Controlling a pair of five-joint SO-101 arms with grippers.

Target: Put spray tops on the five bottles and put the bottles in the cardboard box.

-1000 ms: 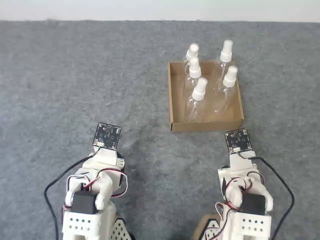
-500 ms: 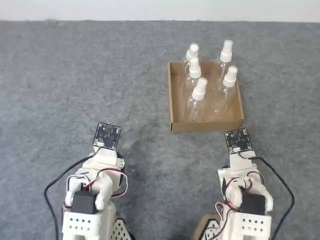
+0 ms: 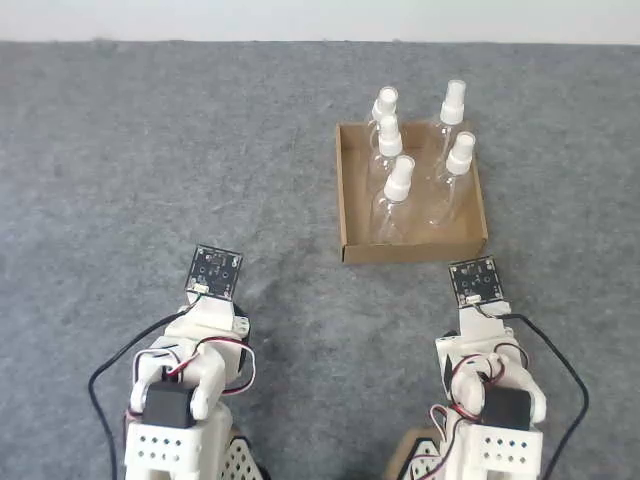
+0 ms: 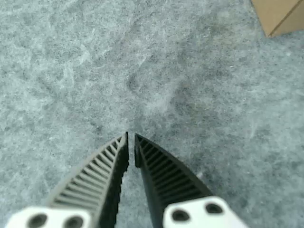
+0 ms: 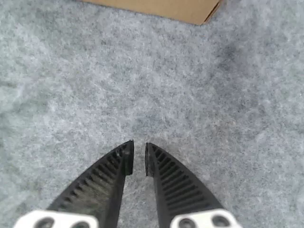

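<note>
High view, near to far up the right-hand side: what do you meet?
right arm → cardboard box, front wall first → front-right bottle → back-right bottle

No legible print — none (even on the cardboard box (image 3: 412,251)).

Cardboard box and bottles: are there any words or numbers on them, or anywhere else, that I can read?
No text can be read anywhere.
The brown cardboard box has plain walls.
The five clear plastic bottles with white spray tops show no labels.
The two small black circuit boards have tiny marks, too small to read.
</note>
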